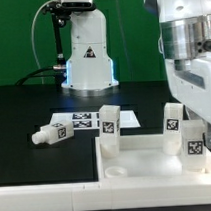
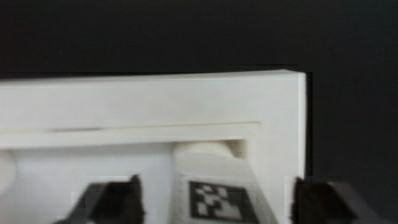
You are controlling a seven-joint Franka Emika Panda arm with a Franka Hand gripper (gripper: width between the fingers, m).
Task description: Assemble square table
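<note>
**Hand spread around an upright leg**

Your hand [image 2: 217,203] is spread, with its fingers [image 2: 116,200] on either side of an upright leg [image 2: 215,187] and a gap showing on each side. That leg stands in a corner of the square top [image 2: 143,105]. In the exterior view, a fallen leg [image 1: 50,134] lies on the black worktop [image 1: 24,108] beside the marker board [image 1: 84,119].

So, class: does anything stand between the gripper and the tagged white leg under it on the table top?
Nothing visible does. In the wrist view the leg stands between the fingers of the open gripper, with a bare gap on each side. The table top lies under the leg, not between it and the fingers.
</note>
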